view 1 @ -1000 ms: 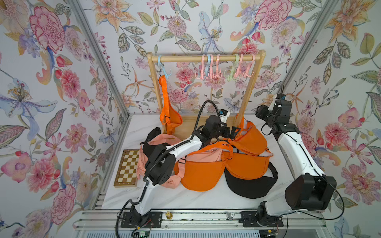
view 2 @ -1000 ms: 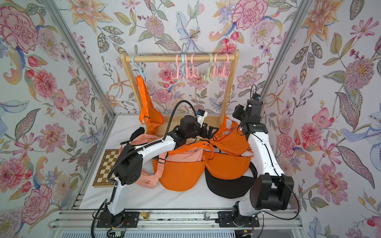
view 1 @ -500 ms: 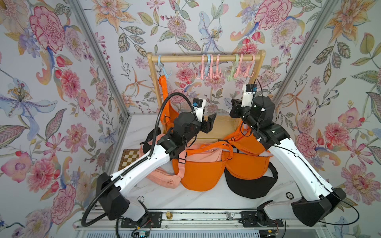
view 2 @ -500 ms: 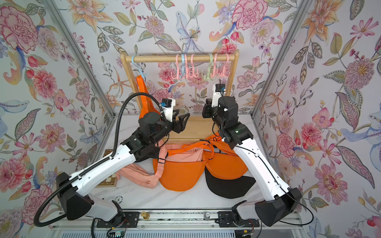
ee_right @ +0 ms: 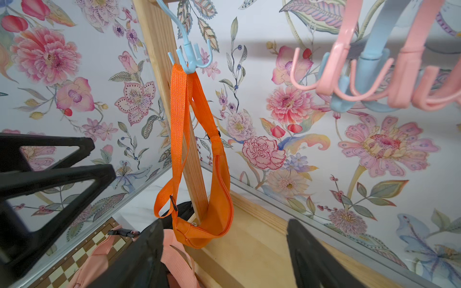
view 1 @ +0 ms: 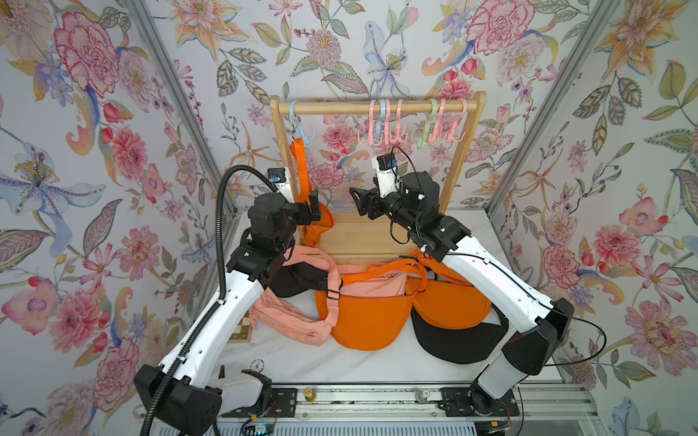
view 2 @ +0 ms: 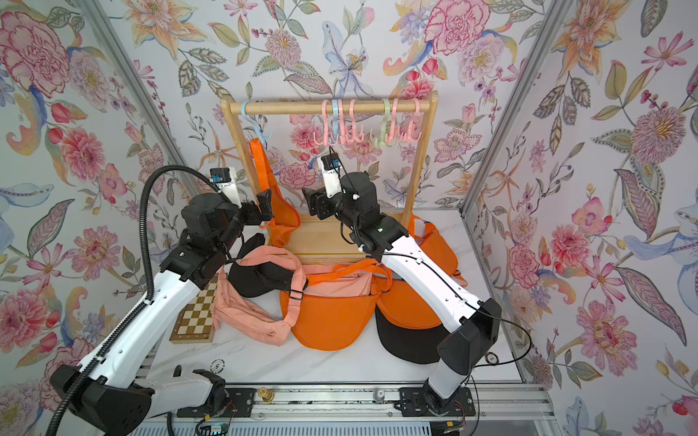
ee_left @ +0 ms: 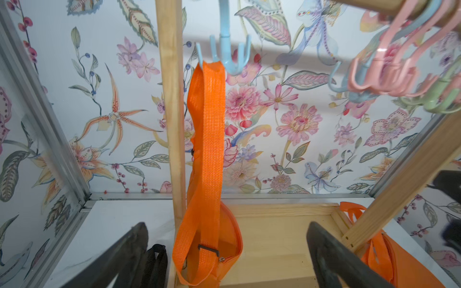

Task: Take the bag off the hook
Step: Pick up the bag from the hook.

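Observation:
An orange bag (view 1: pixel 320 226) (view 2: pixel 279 217) hangs by its strap from a light blue hook (view 1: pixel 303 130) (view 2: pixel 260 130) at the left end of the wooden rack's rail. In both top views my left gripper (view 1: pixel 312 205) (view 2: pixel 265 205) is open, right beside the pouch on its left. My right gripper (view 1: pixel 360 204) (view 2: pixel 311 204) is open, apart from the bag on its right and facing it. In the left wrist view the bag's strap (ee_left: pixel 207 149) hangs from the hook (ee_left: pixel 232 54) just ahead of the open left gripper (ee_left: pixel 227 232). The right wrist view shows the bag (ee_right: pixel 217 199), the hook (ee_right: pixel 192 57) and the open right gripper (ee_right: pixel 224 224).
Several pink, blue and green hooks (view 1: pixel 411 128) hang bare on the rail. The rack's left post (view 1: pixel 282 158) stands just behind the bag. Orange (view 1: pixel 362 321), pink (view 1: pixel 287 321) and black (view 1: pixel 457 339) bags lie piled on the white table. A chessboard (view 2: pixel 196 317) lies at the left.
Both arms have risen from the bag pile to the rack. The left gripper has moved left up to the hanging bag. The right gripper has swung left toward it.

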You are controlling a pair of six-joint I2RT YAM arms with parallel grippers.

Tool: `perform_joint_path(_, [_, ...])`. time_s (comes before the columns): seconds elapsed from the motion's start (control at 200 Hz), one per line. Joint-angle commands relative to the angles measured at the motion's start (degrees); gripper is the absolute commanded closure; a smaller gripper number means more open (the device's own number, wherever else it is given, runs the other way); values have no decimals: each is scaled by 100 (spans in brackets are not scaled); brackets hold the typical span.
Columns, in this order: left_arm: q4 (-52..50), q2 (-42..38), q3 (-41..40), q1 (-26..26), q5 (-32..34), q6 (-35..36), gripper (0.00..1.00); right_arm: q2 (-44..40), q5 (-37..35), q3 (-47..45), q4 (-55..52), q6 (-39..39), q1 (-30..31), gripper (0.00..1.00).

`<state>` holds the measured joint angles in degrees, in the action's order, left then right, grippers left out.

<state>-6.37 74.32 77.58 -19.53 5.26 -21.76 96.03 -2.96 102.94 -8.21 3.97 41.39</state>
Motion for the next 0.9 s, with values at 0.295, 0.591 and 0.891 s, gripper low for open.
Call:
perform_joint_path(0.295, [571,1315,815,808,-1826,-346,0,1028,829,620,338,366,-12,15])
perform_joint_path(0.591, [271,2536,2407,879,-2049,-191,37,1156,1115,248,913,712,-19,14])
perform_joint_path(0.891, [634,2283,2313,673,-2669,-776,85,1197,916,-313,1412,676,188,0])
